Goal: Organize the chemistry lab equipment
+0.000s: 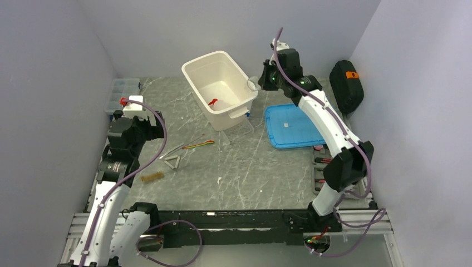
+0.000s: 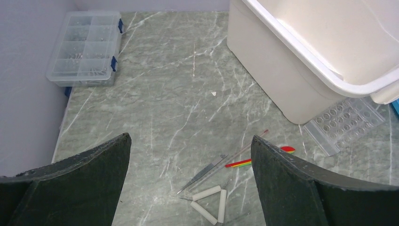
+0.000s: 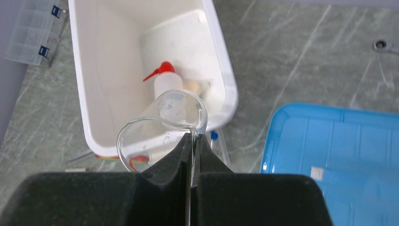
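**Student:** Progress so far, judging from the layout?

**Instructor:** Showing an early-to-middle stage, as an estimate only. Showing squeeze bottle [image 3: 167,84] with red nozzle lying inside white bin [image 3: 226,70], so counting that one item as stowed.

**Student:** Carrying anything at present?

**Instructor:** Holding clear beaker [image 3: 160,125] by its rim in right gripper [image 3: 193,140], jaws pressed together on the glass wall. Hanging it over the near end of the bin, by the wrist view, and not yet setting it down.

**Student:** And doing what on the other side?

**Instructor:** Hovering left gripper [image 2: 190,141] over table [image 2: 164,84], jaws standing wide apart and gripping nothing.

**Student:** Leaving what outside the bin?

**Instructor:** Leaving most of the equipment:
- thin glass rod, slim metal tool, three white-handled tools and rainbow strip [image 2: 259,161] lying close together on the table in front of the bin;
- wire brush [image 1: 151,177] lying nearer the left arm;
- tube rack [image 2: 346,122] sitting just beside the bin's wall, partly under its rim.

Showing blue lid [image 3: 329,136] lying flat to the right of the bin, apart from it, so probably waiting for a last closing step. Passing over organizer box [image 2: 84,47] against the far left wall as no part of the job.
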{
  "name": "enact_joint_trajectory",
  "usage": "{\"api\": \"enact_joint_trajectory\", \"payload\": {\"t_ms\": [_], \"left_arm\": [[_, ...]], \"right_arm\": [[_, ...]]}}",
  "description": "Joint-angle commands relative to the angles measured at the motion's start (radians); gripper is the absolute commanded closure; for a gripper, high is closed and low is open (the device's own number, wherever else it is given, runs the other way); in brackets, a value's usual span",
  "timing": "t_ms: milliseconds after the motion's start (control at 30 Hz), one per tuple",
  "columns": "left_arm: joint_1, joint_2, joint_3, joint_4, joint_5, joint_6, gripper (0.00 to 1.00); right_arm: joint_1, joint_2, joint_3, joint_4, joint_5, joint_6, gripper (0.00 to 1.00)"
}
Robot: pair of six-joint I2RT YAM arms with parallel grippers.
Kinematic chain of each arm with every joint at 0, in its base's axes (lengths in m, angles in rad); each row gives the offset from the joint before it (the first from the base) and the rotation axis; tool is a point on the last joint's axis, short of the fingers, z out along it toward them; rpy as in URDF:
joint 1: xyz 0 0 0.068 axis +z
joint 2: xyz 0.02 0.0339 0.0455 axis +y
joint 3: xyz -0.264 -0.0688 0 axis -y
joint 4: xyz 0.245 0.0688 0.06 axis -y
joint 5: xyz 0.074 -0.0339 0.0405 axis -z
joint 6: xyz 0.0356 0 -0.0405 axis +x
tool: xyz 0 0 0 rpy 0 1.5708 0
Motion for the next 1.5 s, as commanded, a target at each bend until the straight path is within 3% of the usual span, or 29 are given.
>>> {"api": "enact_joint_trajectory", "payload": {"t_ms": [0, 333, 467, 633, 1467], "left_arm": [[-0.012, -0.014, -0.004, 0.044, 0.026, 0.007, 0.01], [-0.022, -0.016, 0.000, 0.040, 0.023, 0.011, 0.01], [-0.024, -0.014, 0.000, 0.039, 0.023, 0.013, 0.01], [-0.028, -0.012, 0.000, 0.037, 0.025, 0.011, 0.01], [-0.038, 0.001, 0.006, 0.034, 0.019, 0.013, 0.01]], "right_arm": [[0.009, 0.115, 0.159, 0.004, -0.025, -0.046, 1.00], [0.073, 0.435, 0.559, -0.200, 0.105, -0.144, 1.00], [0.079, 0.523, 0.645, -0.253, 0.137, -0.154, 1.00], [0.084, 0.592, 0.678, -0.278, 0.087, -0.148, 1.00], [0.110, 0.780, 0.746, -0.328, 0.181, -0.204, 1.00]]}}
